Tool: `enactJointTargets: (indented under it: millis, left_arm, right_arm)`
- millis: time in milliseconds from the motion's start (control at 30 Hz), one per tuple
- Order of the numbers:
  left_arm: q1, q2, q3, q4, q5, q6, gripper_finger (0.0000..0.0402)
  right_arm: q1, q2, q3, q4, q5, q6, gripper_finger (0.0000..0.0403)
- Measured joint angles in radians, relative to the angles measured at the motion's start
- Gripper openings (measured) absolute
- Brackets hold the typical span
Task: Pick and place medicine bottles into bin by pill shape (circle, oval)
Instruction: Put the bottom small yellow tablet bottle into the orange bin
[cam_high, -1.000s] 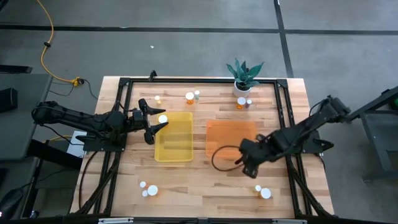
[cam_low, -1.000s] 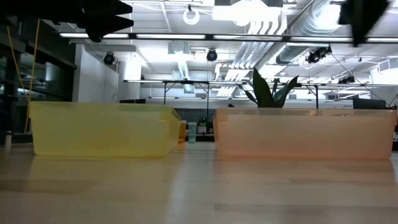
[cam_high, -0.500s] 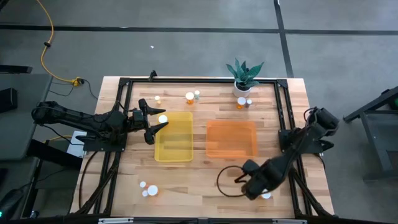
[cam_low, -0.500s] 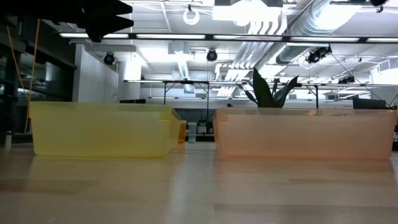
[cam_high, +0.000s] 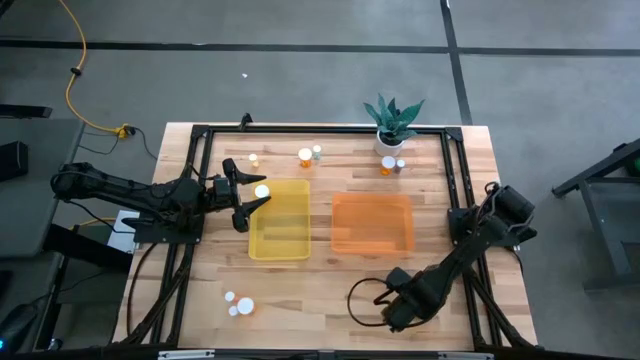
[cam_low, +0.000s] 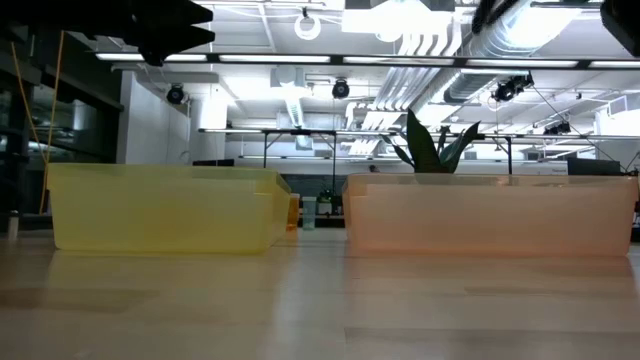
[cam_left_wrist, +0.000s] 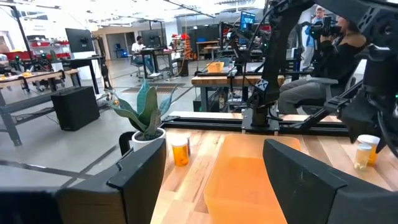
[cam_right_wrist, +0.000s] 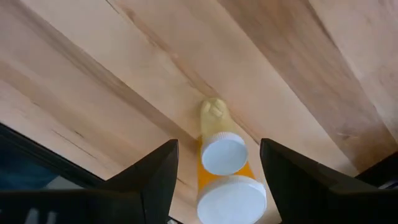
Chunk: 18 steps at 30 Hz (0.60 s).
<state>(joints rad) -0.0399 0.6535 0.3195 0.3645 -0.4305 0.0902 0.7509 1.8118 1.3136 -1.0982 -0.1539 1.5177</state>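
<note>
In the high view the right gripper covers the two bottles near the table's front edge, so they cannot be seen there. In the right wrist view the larger amber bottle is cut off by the picture's edge. The pills inside the far bottles are too small to tell their shape.

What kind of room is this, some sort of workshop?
Probably a robotics lab or open workshop. Exposed ducts and strip lights run overhead, other workbenches with equipment and seated people fill the background, and a wooden table carries two robot arms.
</note>
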Motion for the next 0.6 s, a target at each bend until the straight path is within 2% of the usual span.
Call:
enactJointTargets:
  millis: [400, 600]
  left_arm:
    - [0.0, 0.0, 0.0, 0.0, 0.0, -0.007, 0.0257]
    - [0.0, 0.0, 0.0, 0.0, 0.0, -0.008, 0.0257]
  right_arm:
    - [-0.001, 0.052, 0.0, -0.024, -0.067, -0.042, 0.0219]
    - [-0.005, 0.053, 0.0, -0.025, -0.064, -0.048, 0.0192]
